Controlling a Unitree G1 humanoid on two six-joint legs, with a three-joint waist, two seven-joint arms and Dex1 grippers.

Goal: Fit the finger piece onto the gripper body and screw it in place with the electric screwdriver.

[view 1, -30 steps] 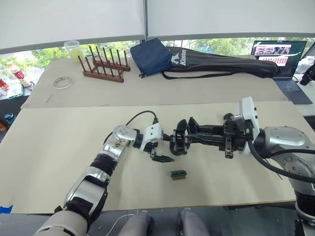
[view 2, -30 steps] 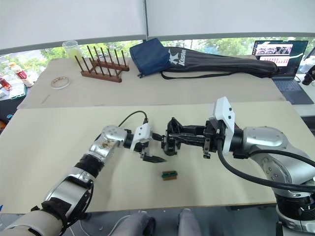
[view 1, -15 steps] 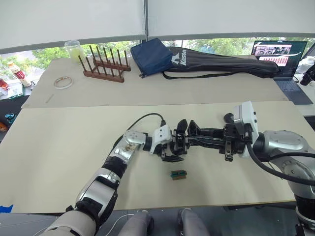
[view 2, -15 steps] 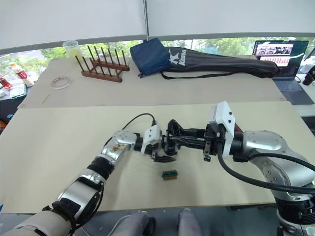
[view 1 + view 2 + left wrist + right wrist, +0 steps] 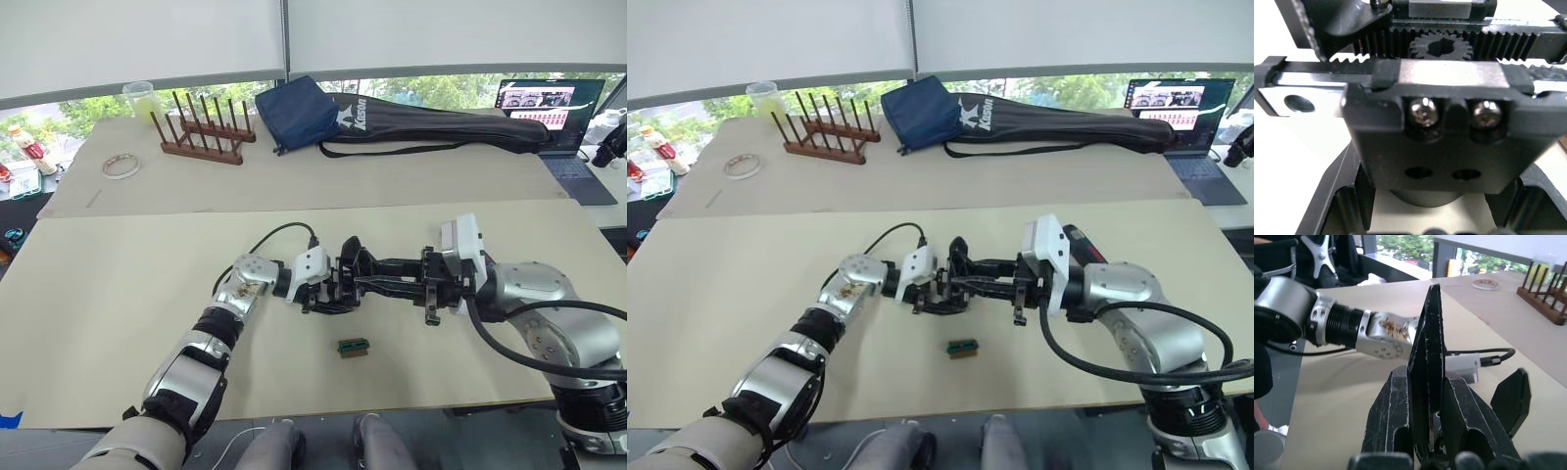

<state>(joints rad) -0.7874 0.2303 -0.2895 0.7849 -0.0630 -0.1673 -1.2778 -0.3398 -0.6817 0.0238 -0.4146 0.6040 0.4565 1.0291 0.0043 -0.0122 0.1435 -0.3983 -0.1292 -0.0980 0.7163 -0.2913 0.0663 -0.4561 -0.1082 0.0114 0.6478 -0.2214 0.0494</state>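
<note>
My right gripper (image 5: 361, 281) is shut on the gripper body (image 5: 353, 266), a small black mechanism held above the middle of the table with a pointed finger (image 5: 1429, 357) sticking up. My left gripper (image 5: 327, 293) is pressed against its left side, shut on the body itself. Close up, the left wrist view shows the body's toothed racks, its gear (image 5: 1439, 48) and a block with two screws. The electric screwdriver (image 5: 1081, 242), black with a red mark, lies just behind my right wrist.
A tiny green block (image 5: 355, 347) lies on the table in front of the grippers. At the back stand a wooden rack (image 5: 201, 129), a cup (image 5: 143, 99), a tape roll (image 5: 120, 166), a blue pouch (image 5: 299, 111), a long black bag (image 5: 441, 125) and a laptop (image 5: 549, 106).
My left gripper has moved right empty and closed on the gripper body. The right gripper has drifted slightly left with the body.
</note>
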